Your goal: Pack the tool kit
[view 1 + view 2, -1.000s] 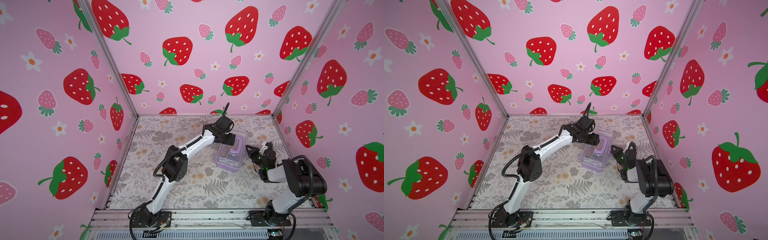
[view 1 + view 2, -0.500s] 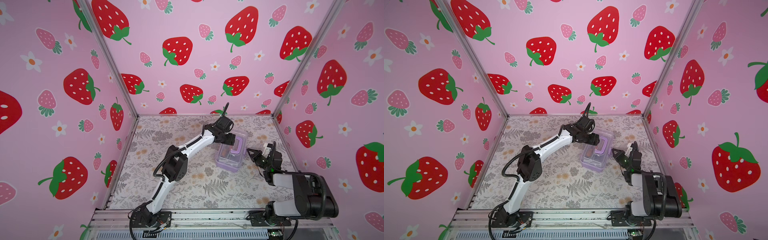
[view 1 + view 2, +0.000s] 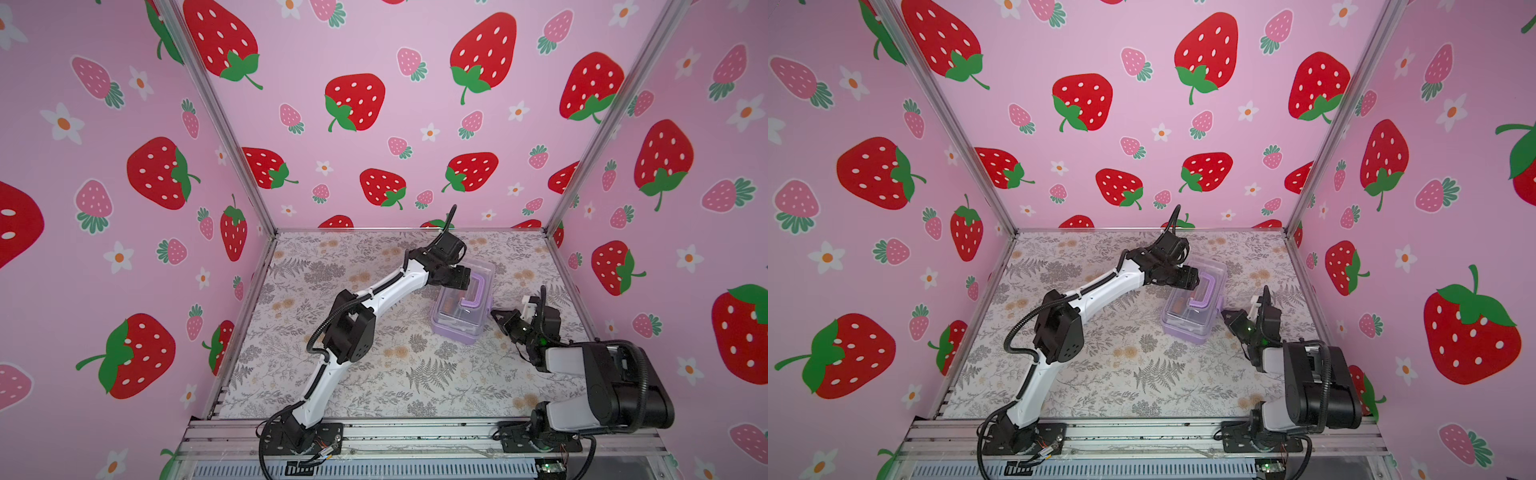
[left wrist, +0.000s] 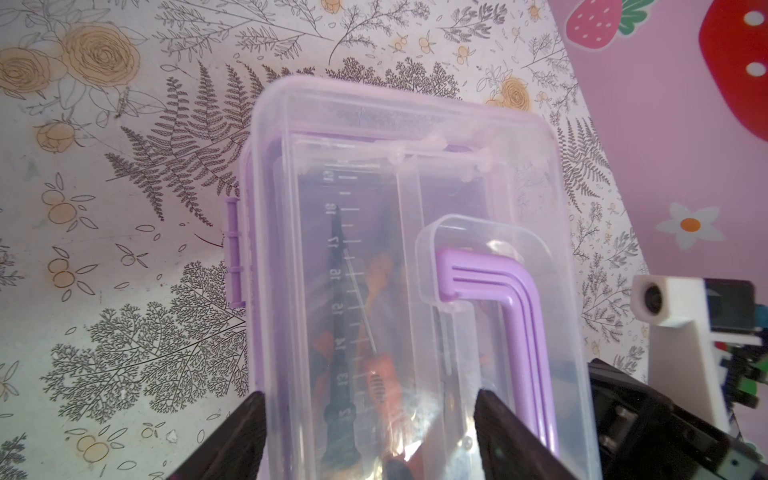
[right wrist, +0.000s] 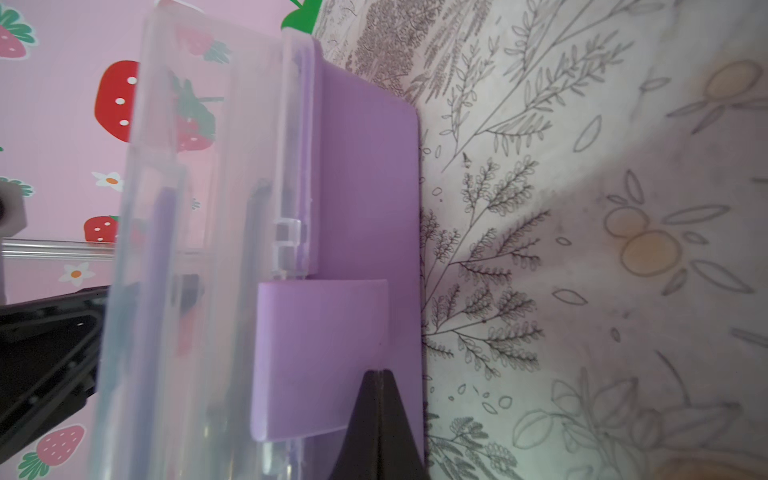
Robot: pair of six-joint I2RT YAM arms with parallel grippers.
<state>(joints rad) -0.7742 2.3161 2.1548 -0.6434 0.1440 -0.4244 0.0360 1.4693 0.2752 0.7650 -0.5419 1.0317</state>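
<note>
Left gripper (image 3: 462, 283): jaws spread wide over the closed lid (image 4: 415, 120), apparently pressing, not clamping. Tool kit (image 3: 456, 322): flat on the table (image 3: 374, 374), right of centre, tools inside. Right gripper (image 5: 376, 415): pinched shut, empty, tip at the lilac latch (image 5: 320, 353). Step: latching. Next: push the latch flush.

Left wrist view: the tool kit (image 4: 415, 124) runs off the lower edge, so its near end goes unseen. The left gripper (image 4: 369, 395) shows only as two dark fingers (image 4: 241, 444), cut by that same edge. Inside the tool kit one orange-handled screwdriver (image 4: 380, 382) can be made out; the remaining contents smear together. Right wrist view: the tool kit is blurred, and the right gripper (image 5: 376, 399) is cropped to its tip. In both top views the contents are too small to tell.
</note>
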